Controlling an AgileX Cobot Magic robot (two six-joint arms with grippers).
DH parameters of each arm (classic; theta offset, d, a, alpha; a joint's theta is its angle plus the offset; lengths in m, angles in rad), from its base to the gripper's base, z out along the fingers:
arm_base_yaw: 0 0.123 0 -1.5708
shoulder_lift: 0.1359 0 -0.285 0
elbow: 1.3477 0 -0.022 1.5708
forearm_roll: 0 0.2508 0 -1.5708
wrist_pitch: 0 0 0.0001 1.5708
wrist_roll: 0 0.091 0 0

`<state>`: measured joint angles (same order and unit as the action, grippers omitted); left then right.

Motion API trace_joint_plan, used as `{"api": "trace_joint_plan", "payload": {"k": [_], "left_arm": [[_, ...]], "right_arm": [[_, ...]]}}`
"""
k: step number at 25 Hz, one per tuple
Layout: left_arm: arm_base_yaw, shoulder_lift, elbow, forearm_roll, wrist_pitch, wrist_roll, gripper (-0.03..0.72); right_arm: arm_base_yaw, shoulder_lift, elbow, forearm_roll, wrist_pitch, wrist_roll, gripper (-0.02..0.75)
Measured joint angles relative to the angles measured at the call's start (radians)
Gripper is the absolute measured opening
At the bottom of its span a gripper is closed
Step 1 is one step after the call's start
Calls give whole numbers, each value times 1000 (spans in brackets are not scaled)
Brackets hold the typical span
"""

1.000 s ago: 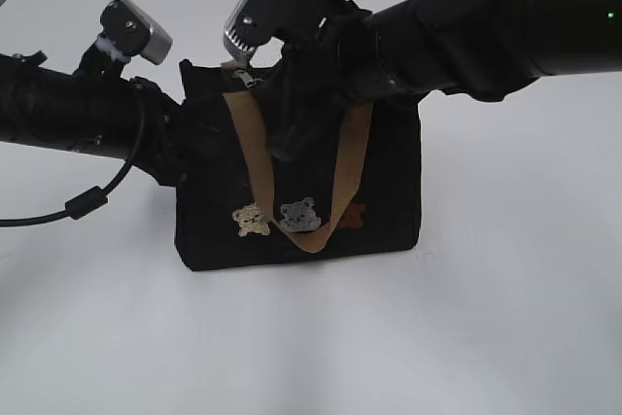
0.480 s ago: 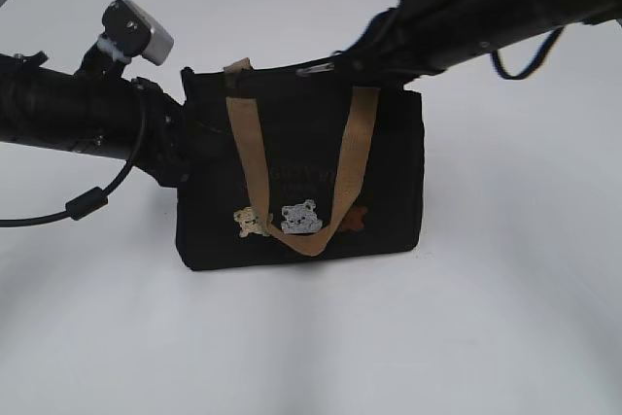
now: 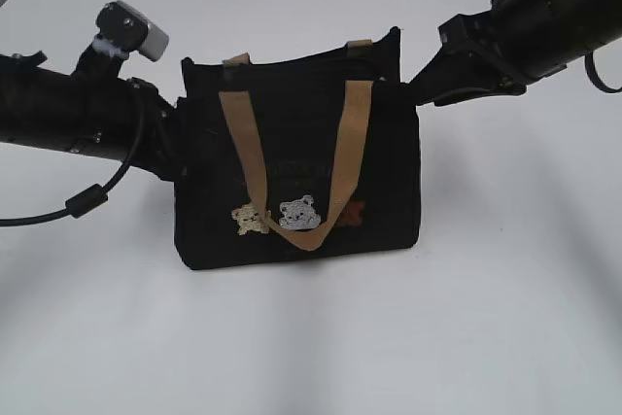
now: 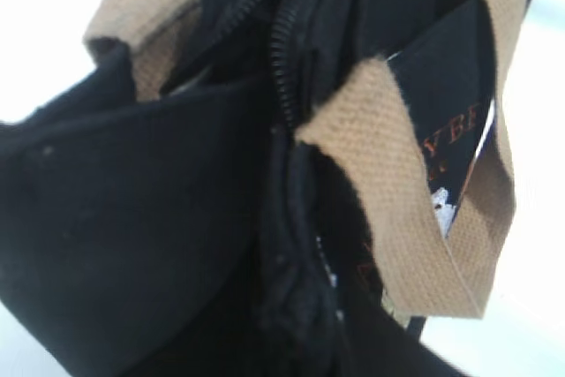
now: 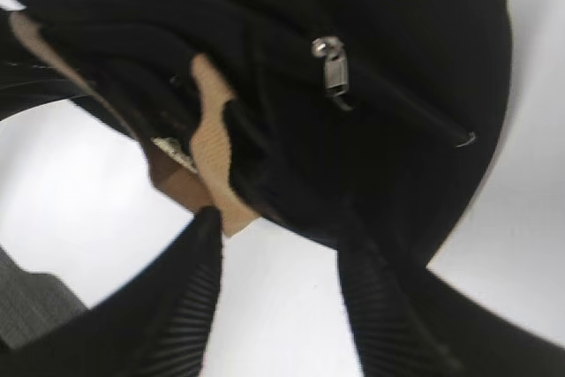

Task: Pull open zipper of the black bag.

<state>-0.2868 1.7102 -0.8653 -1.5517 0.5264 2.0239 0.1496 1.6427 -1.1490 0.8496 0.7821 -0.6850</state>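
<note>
White tabletop (image 3: 311,337) fills the exterior view, where the small rectangular black fabric bag (image 3: 292,182) stands upright at centre, tan webbing handles (image 3: 255,157) draped down its front over three small bear patches (image 3: 296,214). Left arm (image 3: 78,114), black with a trailing cable (image 3: 86,203), presses in against the bag's left end, hiding that side; right arm (image 3: 515,31) hangs just off the bag's upper right corner.

Left wrist view: black zip teeth (image 4: 284,77) run along the bag's top, a tan handle crossing them; the left hand's fingers are out of sight, so its state cannot be told.

Right wrist view: the right hand (image 5: 278,293) stands open with nothing between its ribbed black fingers (image 5: 190,297), white tabletop showing in the gap. Just beyond lies the small silver metal zipper pull (image 5: 335,71) on the bag's black top.
</note>
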Motion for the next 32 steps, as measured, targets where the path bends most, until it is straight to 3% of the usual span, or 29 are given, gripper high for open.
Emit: {"api": "trace_joint_plan", "payload": {"k": [3, 5, 8, 10, 12, 17, 25, 32], "left_arm": [[1, -25, 2, 160, -10, -232, 350], [1, -58, 2, 332, -3, -478, 435], [1, -123, 3, 652, 43, -949, 412], [1, -173, 3, 861, 86, -1234, 329], [1, -229, 13, 1012, 117, -1437, 272], [1, -487, 103, 1101, 156, -1650, 241], [1, -1080, 190, 1241, 331, -1867, 238], [1, -1517, 283, 1392, 489, -1900, 238]], "right_arm": [[0, -51, 0, -15, 90, -3, 470], [0, -94, 0, -52, 153, 30, 512], [0, -160, -1, -185, 244, 169, 498], [0, -210, 14, -319, 301, 283, 470], [0, -277, 63, -435, 340, 368, 450], [0, -577, 306, -613, 371, 484, 417], [0, -1207, 607, -662, 376, 494, 386], [0, -1562, 660, -673, 329, 488, 369]]}}
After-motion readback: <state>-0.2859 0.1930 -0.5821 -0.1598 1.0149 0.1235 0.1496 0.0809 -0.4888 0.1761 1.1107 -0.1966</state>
